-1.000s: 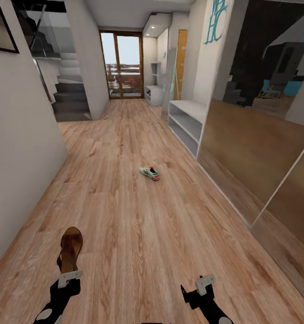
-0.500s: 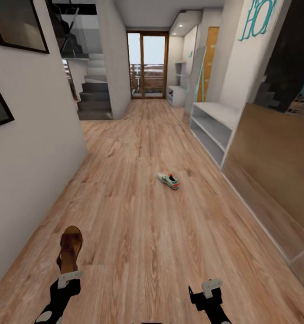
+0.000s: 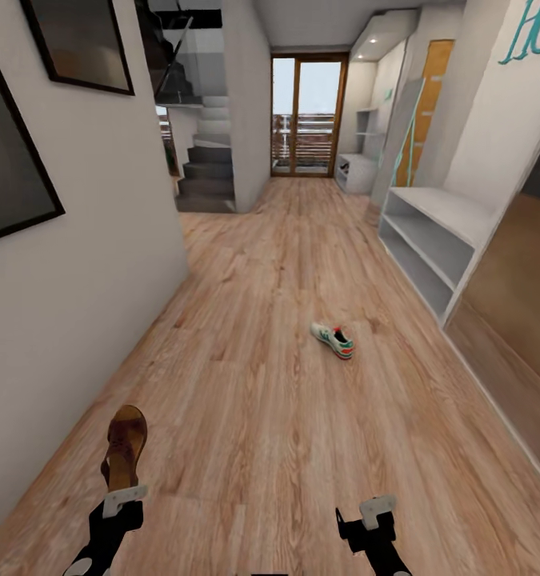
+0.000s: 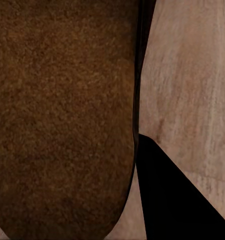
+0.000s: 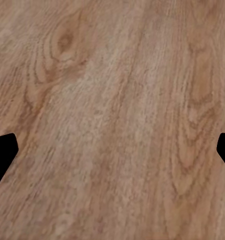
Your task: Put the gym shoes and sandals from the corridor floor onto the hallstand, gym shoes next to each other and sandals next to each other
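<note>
Right now the left hand [image 3: 124, 498] carries a sandal [image 3: 125, 446], clamped at the heel end, toe pointing ahead down the corridor. Left wrist view is mostly the sandal's brown sole or insole [image 4: 62, 120] with floor planks beside it. The right hand [image 3: 377, 510] is empty; in its wrist view the finger tips sit at the two edges with bare floor [image 5: 112, 120] between, so it's spread open.

One gym shoe [image 3: 332, 339] lies on the floor [image 3: 254, 384] mid-corridor, ahead and a bit right, well apart from both hands. Second gym shoe and second sandal: can't see them from here.

Rack check: the white shelf unit [image 3: 430, 240] close on the right, under teal lettering [image 3: 530, 36], is open-shelved, so probably the target. Far down on the right, near the glass door [image 3: 306, 116], there's a low unit [image 3: 356, 170] with something dark on it; too small to confirm.

Risks, as I judge them:
- Dropping the sandal at the near unit: if it lands on the floor, task fails.
- Heel-only grip: sandal could swing or slip while driving.
- Shoe sits near the drive path; base could kick it if steered straight.
- Wall [image 3: 78, 264] is close on the left; the carried sandal could clip it on a turn.
</note>
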Controlling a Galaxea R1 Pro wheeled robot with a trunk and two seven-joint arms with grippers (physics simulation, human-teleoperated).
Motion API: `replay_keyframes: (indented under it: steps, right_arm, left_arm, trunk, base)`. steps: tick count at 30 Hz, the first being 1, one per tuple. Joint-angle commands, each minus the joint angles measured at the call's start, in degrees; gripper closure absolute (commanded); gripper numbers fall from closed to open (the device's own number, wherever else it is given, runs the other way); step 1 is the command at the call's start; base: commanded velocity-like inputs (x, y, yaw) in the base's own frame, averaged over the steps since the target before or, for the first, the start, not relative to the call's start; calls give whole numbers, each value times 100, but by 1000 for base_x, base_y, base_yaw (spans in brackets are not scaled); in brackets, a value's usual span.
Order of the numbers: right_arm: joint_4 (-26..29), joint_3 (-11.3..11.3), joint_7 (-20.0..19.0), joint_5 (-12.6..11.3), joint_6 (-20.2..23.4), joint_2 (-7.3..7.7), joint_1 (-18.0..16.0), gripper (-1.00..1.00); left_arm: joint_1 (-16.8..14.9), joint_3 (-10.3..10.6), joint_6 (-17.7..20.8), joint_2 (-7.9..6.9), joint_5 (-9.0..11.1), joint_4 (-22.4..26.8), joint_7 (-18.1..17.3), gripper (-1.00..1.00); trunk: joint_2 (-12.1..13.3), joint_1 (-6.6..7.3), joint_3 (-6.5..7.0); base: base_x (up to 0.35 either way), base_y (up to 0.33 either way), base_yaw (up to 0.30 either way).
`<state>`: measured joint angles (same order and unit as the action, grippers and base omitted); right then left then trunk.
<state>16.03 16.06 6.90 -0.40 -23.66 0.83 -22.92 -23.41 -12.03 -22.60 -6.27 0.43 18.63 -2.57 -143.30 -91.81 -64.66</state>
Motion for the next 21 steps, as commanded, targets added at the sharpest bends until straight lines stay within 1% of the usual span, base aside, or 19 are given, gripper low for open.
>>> replay_keyframes:
  steps: [1, 2, 6, 13, 21]
  right_arm:
    - [3, 5, 48, -84, -5, 6, -2, -100]
    - [4, -21, 48, -137, -3, 9, -2, -100]
    - [5, -56, 42, -207, -4, 12, -2, -100]
    - [6, -67, 39, -229, -6, 16, -2, -100]
    - [6, -63, 39, -232, -1, 15, -2, -100]
  left_arm:
    - [-5, -28, -16, 3, -21, -7, -25, 100]
    - [-5, -28, -16, 3, -22, -8, -25, 100]
    - [-5, -25, -16, 4, -29, -8, -25, 100]
    - [-5, -20, -16, 11, -49, -8, -25, 100]
    - [-5, -19, -16, 5, -27, -8, -25, 100]
  trunk:
    - [-2, -2, -5]
    - [-2, -2, -5]
    - [-2, -2, -5]
    - [-2, -2, -5]
    - [-2, -2, -5]
  base:
    - [295, -141, 166]
    - [283, -155, 106]
    - [257, -181, 53]
    - [203, -229, 9]
    - [185, -254, 1]
